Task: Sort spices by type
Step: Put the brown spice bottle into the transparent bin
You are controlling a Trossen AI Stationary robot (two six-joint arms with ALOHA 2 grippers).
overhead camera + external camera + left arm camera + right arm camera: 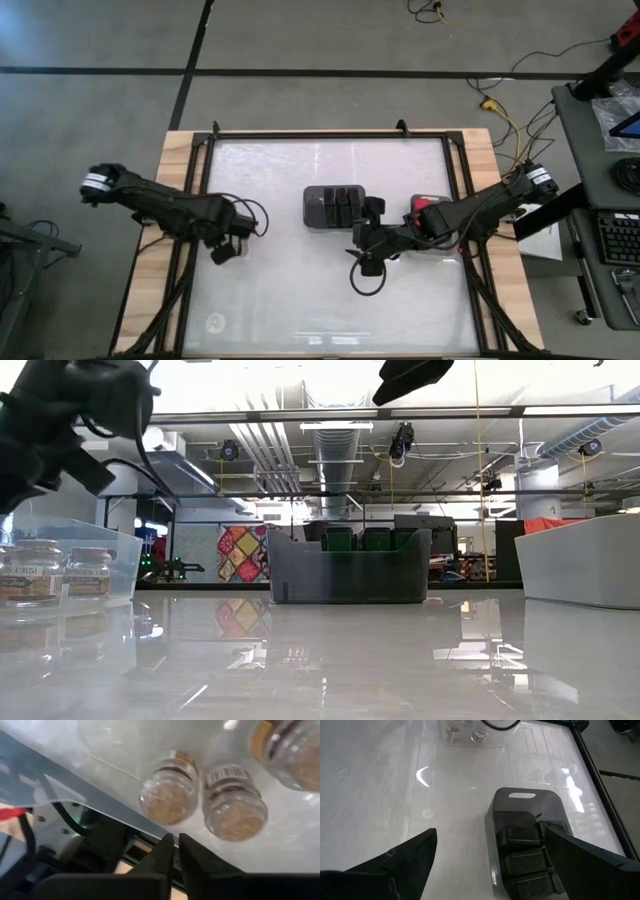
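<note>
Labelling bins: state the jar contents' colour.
Tan-brown granules in the jars, clearest in the left wrist view.

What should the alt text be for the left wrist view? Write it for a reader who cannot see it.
The left gripper, fingers shut with nothing between them, hangs above a clear tray holding small glass spice jars of tan powder. Three jars show, one cut off at the picture's edge.

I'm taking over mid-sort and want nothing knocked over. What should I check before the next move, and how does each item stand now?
1. Left gripper empty: ok, fingers shut on nothing.
2. Jars together in the clear tray: ok, three visible from the left wrist.
3. Right gripper open and empty: ok.
4. Dark blocks seated in the dark tray: ok.
5. Red blocks all sorted: cannot tell, the right arm covers them.
</note>
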